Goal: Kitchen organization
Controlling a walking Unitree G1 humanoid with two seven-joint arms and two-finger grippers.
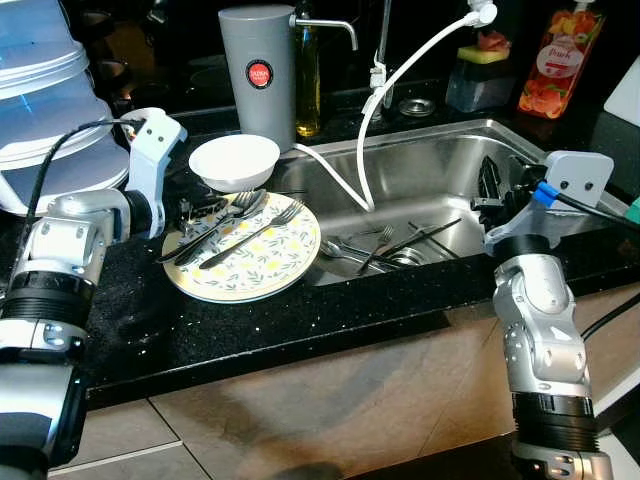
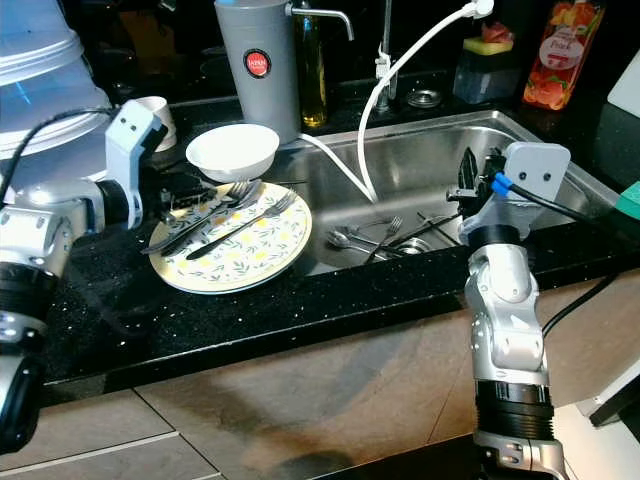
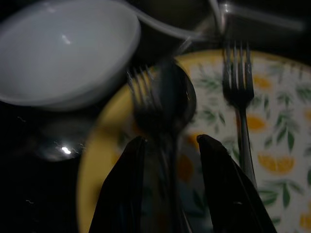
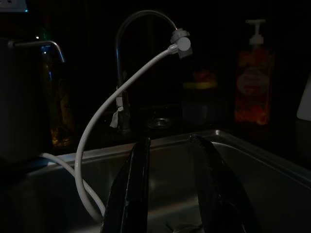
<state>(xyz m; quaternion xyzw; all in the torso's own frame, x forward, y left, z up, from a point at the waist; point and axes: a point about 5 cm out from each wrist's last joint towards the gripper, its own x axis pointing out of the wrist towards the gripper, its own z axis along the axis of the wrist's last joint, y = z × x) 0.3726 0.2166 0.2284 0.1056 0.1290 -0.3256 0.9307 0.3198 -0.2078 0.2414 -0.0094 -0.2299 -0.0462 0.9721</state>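
A round plate with a yellow rim and a lemon-and-leaf pattern [image 1: 250, 255] lies on the speckled black surface [image 1: 300, 310] just left of the sink, carrying two forks and a spoon [image 1: 245, 205] laid across it. A small white bowl [image 1: 234, 160] sits at the plate's far edge, its rim touching or overlapping the plate (which of the two is hard to tell). The stainless steel sink [image 1: 440, 170] holds a loose heap of forks and other cutlery [image 1: 375, 248] near its drain; the pieces overlap too much to count. A white hose [image 1: 400, 75] hangs from the tap into the basin.

The left gripper [image 3: 170, 145] is low over the plate's left edge, its fingers [image 3: 124, 194] spread on either side of a blurred fork and the spoon, not closed on them. The right gripper [image 4: 170, 160] hangs over the sink's right side, fingers apart and holding nothing. A grey cylindrical dispenser [image 1: 258, 70] stands behind the bowl, and an orange soap bottle [image 1: 558, 60] beyond the sink is cut off at the top.
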